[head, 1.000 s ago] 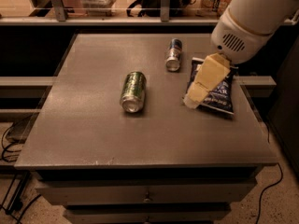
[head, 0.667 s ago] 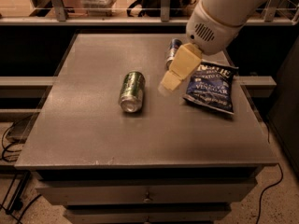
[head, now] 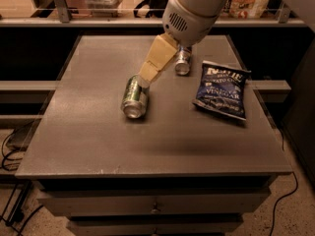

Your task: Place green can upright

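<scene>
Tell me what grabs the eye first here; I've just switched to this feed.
The white arm dominates, reaching in from the top with its tan pincer at the far end of the green can, which lies on its side mid-way across the table. To the right sits a blue chip bag, with a slimmer can further back.

White, rounded arm (head: 202, 6) with a dotted grille (head: 178, 21); tan, tapering hand (head: 144, 78), just over the green can (head: 135, 98).
</scene>
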Robot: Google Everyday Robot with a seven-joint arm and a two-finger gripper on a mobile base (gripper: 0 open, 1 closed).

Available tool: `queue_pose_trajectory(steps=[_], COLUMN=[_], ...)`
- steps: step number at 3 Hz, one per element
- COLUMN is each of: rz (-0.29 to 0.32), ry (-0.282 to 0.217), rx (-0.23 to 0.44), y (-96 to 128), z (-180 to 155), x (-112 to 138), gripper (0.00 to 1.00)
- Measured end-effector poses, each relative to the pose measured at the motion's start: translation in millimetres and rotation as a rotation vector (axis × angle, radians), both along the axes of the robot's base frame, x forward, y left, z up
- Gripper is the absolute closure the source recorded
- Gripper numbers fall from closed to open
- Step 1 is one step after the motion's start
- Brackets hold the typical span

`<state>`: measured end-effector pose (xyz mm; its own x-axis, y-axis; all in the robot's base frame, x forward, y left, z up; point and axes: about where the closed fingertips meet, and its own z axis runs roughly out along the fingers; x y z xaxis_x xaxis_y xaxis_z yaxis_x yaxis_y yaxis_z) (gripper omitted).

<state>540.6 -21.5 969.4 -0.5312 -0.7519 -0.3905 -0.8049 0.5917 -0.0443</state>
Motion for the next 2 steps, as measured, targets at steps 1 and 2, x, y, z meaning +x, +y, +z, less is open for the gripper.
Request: queue_pose_trajectory(steps=[1, 2], rz=[-0.025, -0.082], ry=[0.029, 0.087], rx=[0.028, 0.095], y=[8, 28], z=[-10, -24], x=[4, 13], gripper=[0.00, 0.00])
